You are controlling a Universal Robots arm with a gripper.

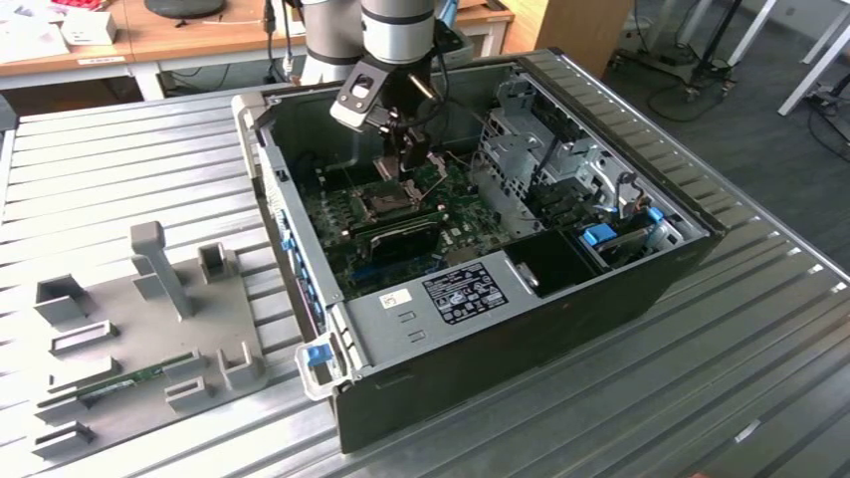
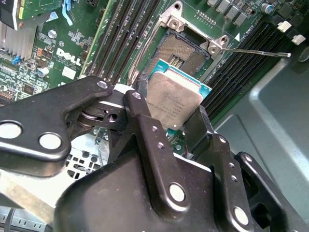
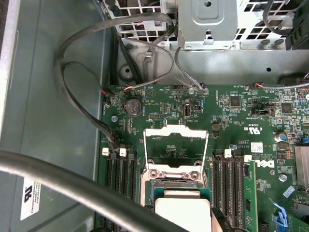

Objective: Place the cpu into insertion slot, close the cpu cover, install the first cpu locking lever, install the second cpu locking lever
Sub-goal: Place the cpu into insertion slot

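Note:
My gripper (image 2: pixel 174 122) is shut on the cpu (image 2: pixel 173 99), a flat square chip with a dull silver top and a green rim, gripped by two opposite edges. In the second wrist view the chip hangs tilted, close above and just beside the insertion slot (image 2: pixel 186 48), a dark square socket that lies bare. The cpu cover (image 3: pixel 176 140), a silvery frame with a window, is swung open on its hinge, away from the cpu (image 3: pixel 183 212). A thin wire locking lever (image 2: pixel 256 51) sticks out, unlatched. In the exterior view the gripper (image 1: pixel 409 169) reaches down into the case above the insertion slot (image 1: pixel 385 206).
Long black memory slots (image 2: pixel 123 38) flank the socket. Black cables (image 3: pixel 82 96) loop along the case wall (image 3: pixel 43 121), and a metal drive cage (image 1: pixel 544 149) stands beside the board. On the exterior view's left, a grey fixture plate (image 1: pixel 146 329) lies on the ribbed table.

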